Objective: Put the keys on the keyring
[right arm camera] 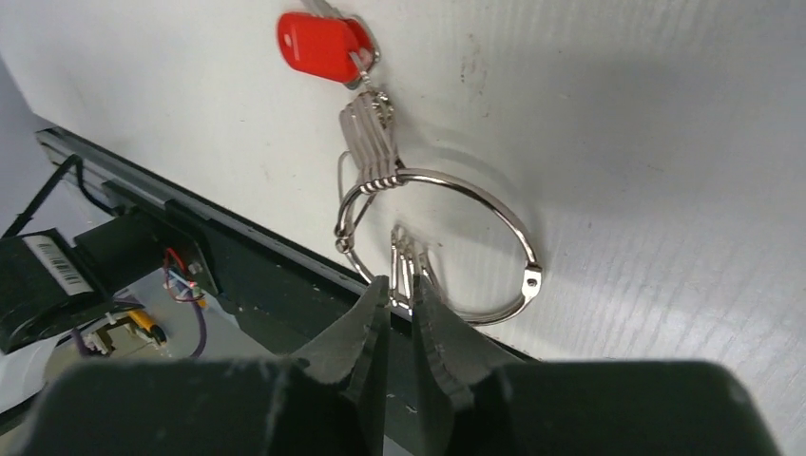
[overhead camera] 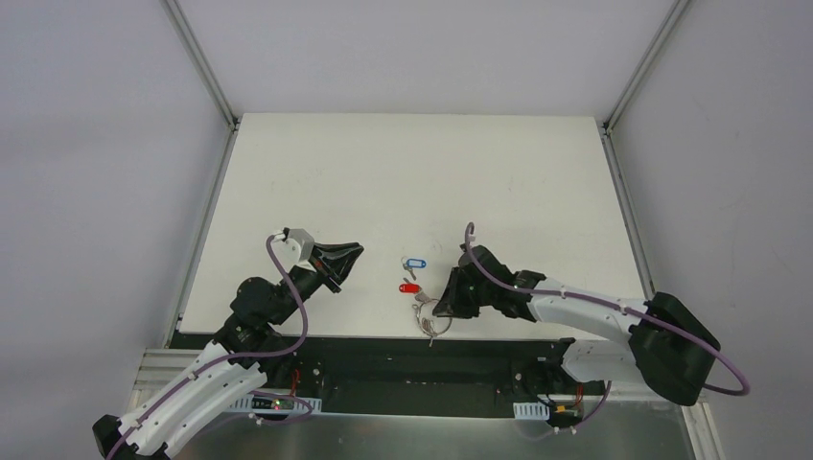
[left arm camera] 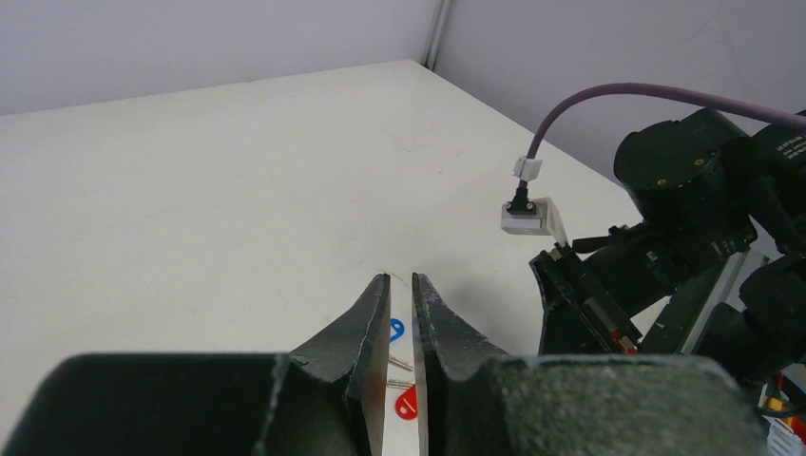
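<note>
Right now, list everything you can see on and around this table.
table: one, white, between grey walls
blue key: one, blue head, front middle of the table
red key: one, red head, between the blue key and the keyring
keyring: one, silver, at the near edge
small silver keys: count unclear, silver, on the keyring
left hand: one, black, shut, empty
right hand: one, black, fingertips at the keyring, empty

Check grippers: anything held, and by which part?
Right gripper is shut and empty, just above the keyring; left gripper is shut and empty.
</note>
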Robot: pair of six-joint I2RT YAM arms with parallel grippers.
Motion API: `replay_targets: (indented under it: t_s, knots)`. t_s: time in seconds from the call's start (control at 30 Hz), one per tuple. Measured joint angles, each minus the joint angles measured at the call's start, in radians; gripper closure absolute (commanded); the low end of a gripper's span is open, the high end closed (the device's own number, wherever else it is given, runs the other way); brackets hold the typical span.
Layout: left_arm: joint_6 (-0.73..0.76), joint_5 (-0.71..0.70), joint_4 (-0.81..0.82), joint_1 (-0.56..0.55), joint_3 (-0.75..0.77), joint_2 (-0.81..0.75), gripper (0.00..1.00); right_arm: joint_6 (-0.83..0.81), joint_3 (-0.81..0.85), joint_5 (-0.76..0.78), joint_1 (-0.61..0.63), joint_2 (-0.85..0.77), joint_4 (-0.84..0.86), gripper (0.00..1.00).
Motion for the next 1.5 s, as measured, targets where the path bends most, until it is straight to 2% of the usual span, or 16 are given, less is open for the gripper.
replay_targets:
  t_s: [0.1,0.2,0.33,0.43,0.6,0.77,1.17,1.5]
  knots:
    - [0.0,0.0,0.0,0.0,0.0,0.0,0.87,-0.006,0.035,0.015,0.013,0.074,-0.038,0.84]
    - [0.0,0.0,-0.001,0.0,0.0,0.0,0.87,-0.015,0.075,0.056,0.019,0.132,-0.099,0.73]
    - [0.0,0.0,-0.003,0.0,0.0,0.0,0.87,-0.039,0.161,0.181,0.018,0.188,-0.23,0.65]
    - [0.0,-0.002,-0.008,0.0,0.0,0.0,0.87,-0.07,0.233,0.269,-0.031,0.215,-0.309,0.63]
    - [0.0,-0.003,-0.017,0.0,0.0,-0.002,0.87,-0.141,0.361,0.356,-0.184,0.323,-0.36,0.64]
    - [0.0,-0.009,-0.032,0.0,0.0,-0.009,0.87,-0.203,0.528,0.378,-0.203,0.49,-0.369,0.65]
    - [-0.023,-0.021,-0.033,0.0,0.0,-0.004,0.86,-0.218,0.487,0.254,-0.051,0.326,-0.373,0.64]
    - [-0.037,-0.045,-0.034,0.0,0.0,-0.013,0.85,-0.304,0.431,0.21,0.037,0.336,-0.378,0.65]
